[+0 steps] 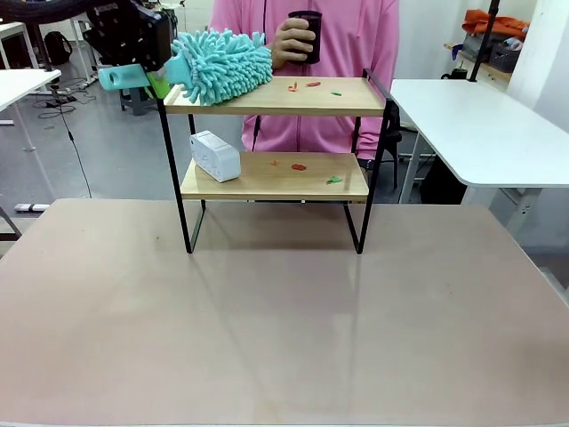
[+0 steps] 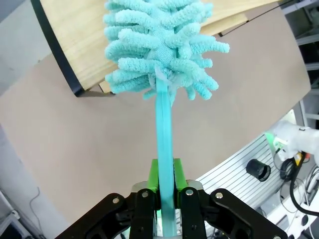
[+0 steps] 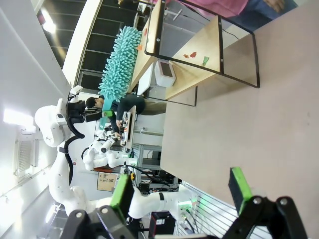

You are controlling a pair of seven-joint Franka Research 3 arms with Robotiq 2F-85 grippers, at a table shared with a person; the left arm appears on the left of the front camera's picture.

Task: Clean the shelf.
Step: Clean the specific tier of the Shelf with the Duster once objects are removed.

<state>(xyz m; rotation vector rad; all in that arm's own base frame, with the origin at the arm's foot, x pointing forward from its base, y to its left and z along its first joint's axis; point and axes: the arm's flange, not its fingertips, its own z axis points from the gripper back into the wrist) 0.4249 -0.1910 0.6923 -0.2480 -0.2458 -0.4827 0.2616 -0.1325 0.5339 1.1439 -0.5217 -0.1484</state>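
The shelf (image 1: 267,107) stands at the far middle of the table, two wooden boards in a black frame. A fluffy teal duster (image 1: 222,64) lies on the left end of its top board. My left gripper (image 1: 153,82) is shut on the duster's teal handle just left of the shelf. In the left wrist view the gripper (image 2: 167,179) clamps the handle, and the duster head (image 2: 159,45) covers a corner of the board (image 2: 75,45). Small red and green scraps (image 1: 313,84) lie on both boards. My right gripper (image 3: 179,186) hangs open and empty, far from the shelf (image 3: 199,74).
A white box (image 1: 214,156) sits on the lower board's left end. Behind the shelf a person in pink holds a black cup (image 1: 307,36). White tables (image 1: 480,124) stand to the right and far left. The brown tabletop (image 1: 284,320) lies bare in front.
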